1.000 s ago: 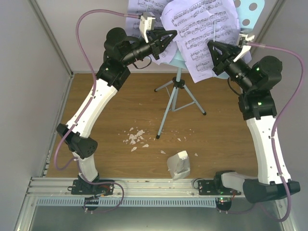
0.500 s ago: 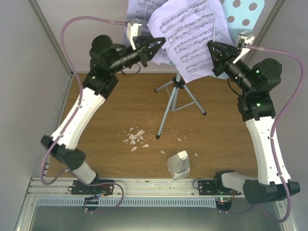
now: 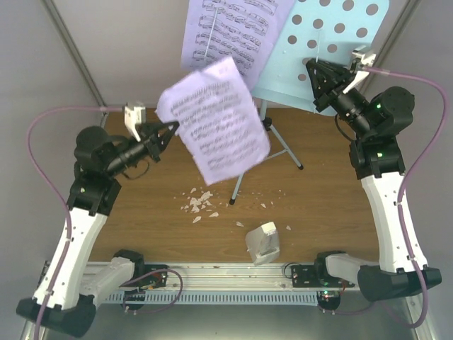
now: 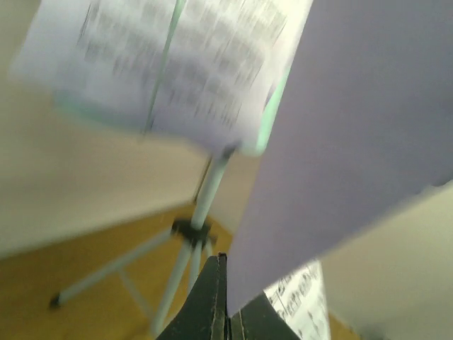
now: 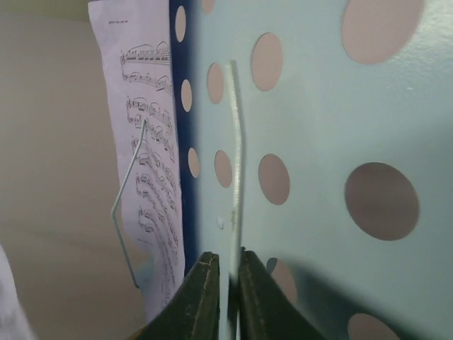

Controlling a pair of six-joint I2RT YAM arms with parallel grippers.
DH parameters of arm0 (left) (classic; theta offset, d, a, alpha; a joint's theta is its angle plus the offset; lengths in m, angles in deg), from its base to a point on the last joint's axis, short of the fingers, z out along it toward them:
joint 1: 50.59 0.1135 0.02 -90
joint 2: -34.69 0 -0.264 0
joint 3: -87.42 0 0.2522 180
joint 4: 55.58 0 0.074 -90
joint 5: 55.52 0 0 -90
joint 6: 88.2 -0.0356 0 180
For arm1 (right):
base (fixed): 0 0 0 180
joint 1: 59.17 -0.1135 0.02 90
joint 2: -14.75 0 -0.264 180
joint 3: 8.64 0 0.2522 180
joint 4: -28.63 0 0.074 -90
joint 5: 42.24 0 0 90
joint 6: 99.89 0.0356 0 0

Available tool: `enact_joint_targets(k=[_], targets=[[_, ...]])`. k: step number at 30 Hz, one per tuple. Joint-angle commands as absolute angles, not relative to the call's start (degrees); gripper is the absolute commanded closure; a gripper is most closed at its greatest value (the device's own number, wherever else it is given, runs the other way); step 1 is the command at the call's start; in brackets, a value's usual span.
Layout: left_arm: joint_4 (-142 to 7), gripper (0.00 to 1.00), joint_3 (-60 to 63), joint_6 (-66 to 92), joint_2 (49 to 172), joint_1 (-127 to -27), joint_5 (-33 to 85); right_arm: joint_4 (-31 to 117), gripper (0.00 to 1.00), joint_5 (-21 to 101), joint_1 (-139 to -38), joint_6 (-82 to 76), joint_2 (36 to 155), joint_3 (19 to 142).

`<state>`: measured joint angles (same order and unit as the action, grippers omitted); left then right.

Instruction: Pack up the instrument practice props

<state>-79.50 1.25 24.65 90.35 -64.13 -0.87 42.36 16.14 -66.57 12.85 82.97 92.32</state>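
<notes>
1. The left gripper [image 3: 172,128] is pinched tight on the edge of a loose sheet-music page [image 3: 214,120]. The page is thin and lavender-white, with printed staves on one face and a plain back, and it is held in the air in front of the stand.
2. The right gripper [image 3: 310,66] is closed narrowly around a thin white wire page retainer [image 5: 234,163] on the music stand tray [image 3: 340,53], a smooth pale-blue panel punched with round holes.
3. A second page [image 3: 228,30] lies on the tray's left half.
4. Slender tubular tripod legs [image 3: 248,164] stand on the table.
5. The small white pyramid metronome [image 3: 262,242], under a clear tapered cover, sits near the front edge.
6. White crumbs [image 3: 199,202] dot the brown wood-grain tabletop [image 3: 141,212]. Plain pale walls [image 3: 42,92] enclose it, with a ribbed aluminium rail [image 3: 233,273] in front.
</notes>
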Motion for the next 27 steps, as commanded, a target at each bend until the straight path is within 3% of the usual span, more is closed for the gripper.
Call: enact_joint_targets(k=[1, 5, 9, 11, 19, 27], targets=[[-88.0, 1.0, 15.6, 26.3, 83.2, -60.4, -7.1, 42.1, 0.77, 18.1, -66.9, 12.1, 81.5, 92.0], [-90.9, 1.0, 27.4, 29.3, 76.5, -58.1, -8.4, 41.1, 0.65, 18.6, -66.9, 11.9, 80.4, 90.7], [-89.2, 1.0, 36.9, 30.8, 73.7, -56.1, -7.4, 40.0, 0.12, 19.3, -66.9, 12.5, 78.9, 89.3], [-87.7, 1.0, 40.2, 30.8, 75.1, -55.4, -6.9, 40.0, 0.01, 19.5, -66.9, 12.4, 78.2, 88.9], [-81.8, 1.0, 49.1, 29.7, 82.8, -55.0, -2.2, 42.1, 0.0, 22.1, -66.9, 9.6, 74.0, 87.4], [-81.6, 1.0, 53.4, 31.5, 82.8, -55.0, 1.0, 41.4, 0.0, 26.6, -66.8, 8.3, 69.1, 82.2]])
